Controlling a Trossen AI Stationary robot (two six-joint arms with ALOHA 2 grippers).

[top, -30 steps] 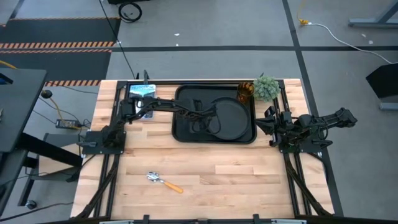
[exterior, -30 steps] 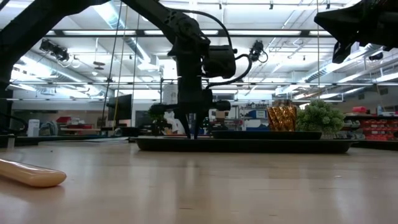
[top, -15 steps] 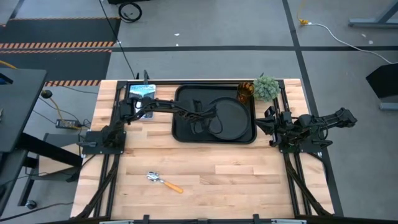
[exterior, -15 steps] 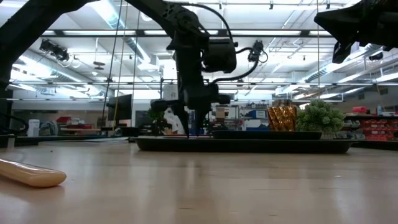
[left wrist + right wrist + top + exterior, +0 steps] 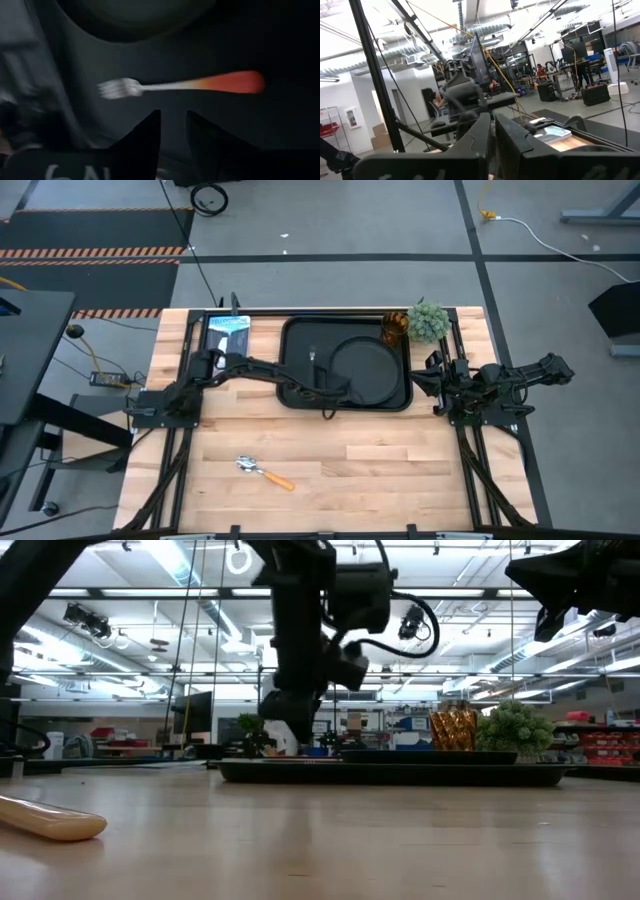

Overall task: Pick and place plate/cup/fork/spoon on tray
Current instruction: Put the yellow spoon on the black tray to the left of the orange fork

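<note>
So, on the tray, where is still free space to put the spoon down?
On the tray, the bare floor is the left strip beside the plate, around the fork. The left gripper hangs over its near part. The cup and the plate crowd the right side. The spoon lies on open wood.

Two dark robot arms of slim black links and joints

The left arm (image 5: 250, 367) is matte black with a black cable looping beside its wrist; its gripper (image 5: 172, 131) ends in two pointed black fingers above a plate with white lettering. The right arm (image 5: 495, 387) is equally black and blocky-jointed; its gripper (image 5: 492, 131) has two flat dark fingers.
</note>
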